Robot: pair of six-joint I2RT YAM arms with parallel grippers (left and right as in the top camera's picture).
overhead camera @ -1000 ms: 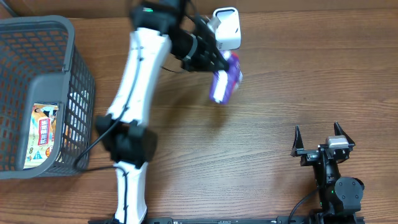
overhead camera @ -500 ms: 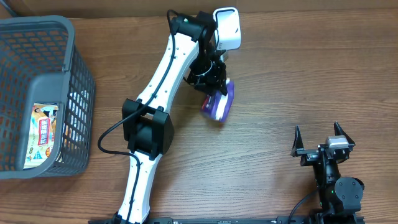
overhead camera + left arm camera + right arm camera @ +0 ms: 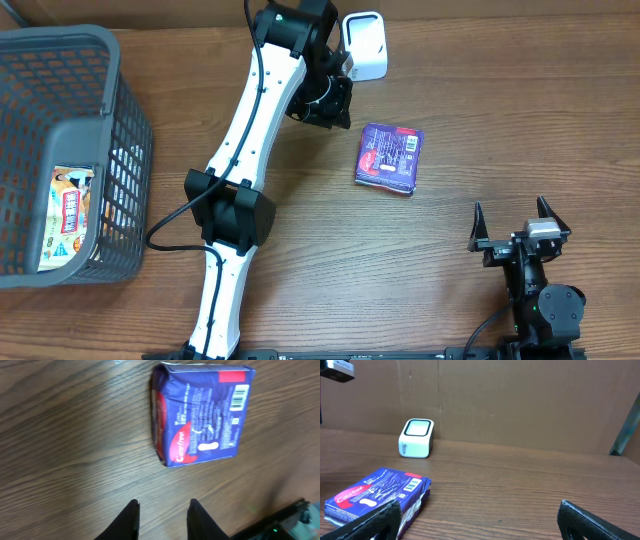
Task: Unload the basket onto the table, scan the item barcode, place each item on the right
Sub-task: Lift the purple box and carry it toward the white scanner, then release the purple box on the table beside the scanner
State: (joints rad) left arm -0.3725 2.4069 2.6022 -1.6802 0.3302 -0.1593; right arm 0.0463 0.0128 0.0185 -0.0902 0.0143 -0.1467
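The package lies flat on the surface near its middle, apart from both hands. The scanner stands behind it at the far edge. The left hand hangs between them, left of the package. The basket sits far left, a packet inside. The right hand rests near right.

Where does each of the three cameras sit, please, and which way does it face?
Overhead: above the table, facing straight down; left arm, right gripper, basket, scanner, purple pack.
Left wrist: on the left arm, looking down at the pack; left gripper at bottom edge.
Right wrist: low by the table, facing level toward the scanner; right gripper across bottom corners.
Shared: all three show the pack.
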